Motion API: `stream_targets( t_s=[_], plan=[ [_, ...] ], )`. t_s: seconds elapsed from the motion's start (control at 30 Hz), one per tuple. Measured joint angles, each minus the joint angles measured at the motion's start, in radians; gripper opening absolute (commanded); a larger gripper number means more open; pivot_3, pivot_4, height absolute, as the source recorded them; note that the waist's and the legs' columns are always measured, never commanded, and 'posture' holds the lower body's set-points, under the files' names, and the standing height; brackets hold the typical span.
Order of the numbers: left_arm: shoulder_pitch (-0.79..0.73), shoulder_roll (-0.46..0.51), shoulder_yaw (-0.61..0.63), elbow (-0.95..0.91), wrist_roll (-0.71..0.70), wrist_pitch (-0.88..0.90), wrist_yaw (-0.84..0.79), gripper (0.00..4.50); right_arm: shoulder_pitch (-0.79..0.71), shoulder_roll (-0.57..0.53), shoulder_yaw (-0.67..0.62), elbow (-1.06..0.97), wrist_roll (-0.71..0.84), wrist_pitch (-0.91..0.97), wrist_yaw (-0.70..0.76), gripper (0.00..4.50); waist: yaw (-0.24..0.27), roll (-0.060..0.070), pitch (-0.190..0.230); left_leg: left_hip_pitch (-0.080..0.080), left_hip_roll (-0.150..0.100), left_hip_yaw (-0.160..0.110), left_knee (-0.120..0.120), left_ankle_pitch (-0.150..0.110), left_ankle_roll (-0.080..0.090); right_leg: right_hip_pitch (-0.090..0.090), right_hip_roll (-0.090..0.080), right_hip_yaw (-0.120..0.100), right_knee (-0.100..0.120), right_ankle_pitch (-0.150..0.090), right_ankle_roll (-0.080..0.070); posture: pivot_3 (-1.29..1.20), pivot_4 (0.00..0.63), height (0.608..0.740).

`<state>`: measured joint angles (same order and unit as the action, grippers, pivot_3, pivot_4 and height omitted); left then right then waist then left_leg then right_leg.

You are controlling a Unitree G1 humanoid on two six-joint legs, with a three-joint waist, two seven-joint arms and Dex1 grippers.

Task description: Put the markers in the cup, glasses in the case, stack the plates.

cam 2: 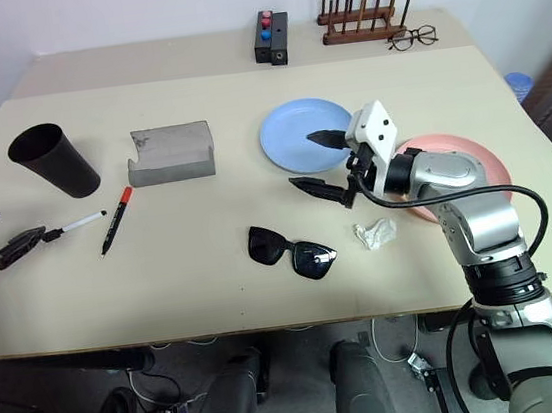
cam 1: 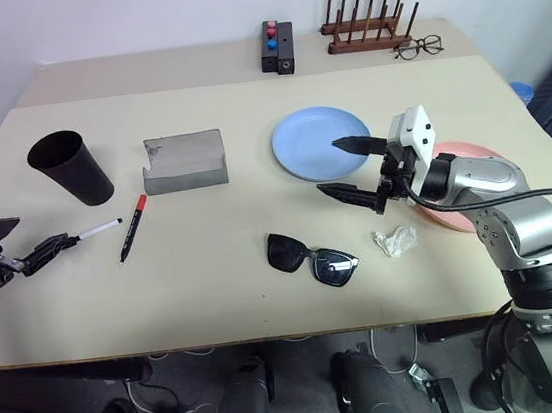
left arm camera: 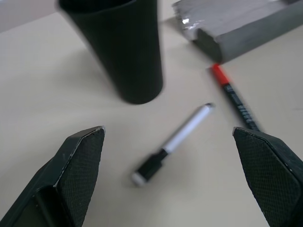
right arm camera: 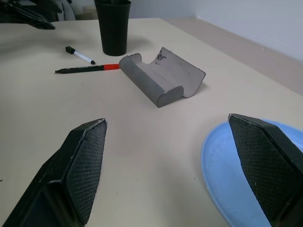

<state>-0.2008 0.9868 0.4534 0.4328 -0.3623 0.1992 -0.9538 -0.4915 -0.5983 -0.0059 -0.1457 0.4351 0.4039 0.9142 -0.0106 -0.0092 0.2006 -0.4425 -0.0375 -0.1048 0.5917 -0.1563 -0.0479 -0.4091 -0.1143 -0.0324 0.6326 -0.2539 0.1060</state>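
Left pincer [cam 1: 21, 245] spread, level beside white marker [cam 1: 98, 229]; right pincer [cam 1: 347, 168] spread over blue plate [cam 1: 304, 148].

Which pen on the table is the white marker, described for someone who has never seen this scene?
Start at the black cup near the table's left end. Two pens lie just in front of it, beside the open left gripper. The white marker is the shorter one, white-bodied with a black cap, nearer that gripper; its neighbour, the black marker, is longer with a red end.

Head stereo overhead; wrist views table-level.
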Motion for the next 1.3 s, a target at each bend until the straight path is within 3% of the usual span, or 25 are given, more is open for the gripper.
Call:
stream_targets(
  t_s=[0.43, 0.73, 1.0, 1.3],
  plan=[
    [-0.281, -0.065, -0.175, 0.413, 0.119, -0.177, -0.069, 4.50, 0.022, -0.013, -0.010, -0.057, 0.001, 0.031, -0.030, 4.18, -0.003, -0.001, -0.001, 0.000, 0.000, 0.001, 0.001, 0.000, 0.000, 0.000, 0.001, 0.000, 0.001, 0.004, 0.008, 0.00, 0.150, 0.740],
    [-0.344, -0.064, -0.244, 0.551, 0.177, -0.217, -0.153, 4.50, 0.043, -0.041, -0.040, -0.090, 0.002, 0.049, -0.050, 4.18, -0.005, -0.002, -0.001, 0.001, 0.000, 0.001, 0.001, 0.000, 0.000, 0.000, 0.001, 0.000, 0.002, 0.005, 0.008, 0.00, 0.150, 0.740],
    [-0.339, -0.028, -0.254, 0.523, 0.184, -0.123, -0.209, 4.50, 0.046, -0.043, -0.044, -0.098, 0.002, 0.064, -0.063, 4.18, -0.010, -0.002, -0.001, 0.001, 0.000, 0.001, 0.001, 0.000, 0.000, 0.000, 0.001, 0.001, 0.002, 0.005, 0.008, 0.00, 0.150, 0.740],
    [-0.173, 0.060, -0.262, 0.222, 0.135, 0.194, -0.313, 4.50, 0.047, -0.042, -0.043, -0.099, -0.001, 0.069, -0.074, 4.18, -0.009, -0.001, -0.001, 0.001, 0.001, 0.001, 0.001, 0.000, 0.000, 0.000, 0.001, 0.001, 0.002, 0.004, 0.008, 0.00, 0.150, 0.740]
  ],
)
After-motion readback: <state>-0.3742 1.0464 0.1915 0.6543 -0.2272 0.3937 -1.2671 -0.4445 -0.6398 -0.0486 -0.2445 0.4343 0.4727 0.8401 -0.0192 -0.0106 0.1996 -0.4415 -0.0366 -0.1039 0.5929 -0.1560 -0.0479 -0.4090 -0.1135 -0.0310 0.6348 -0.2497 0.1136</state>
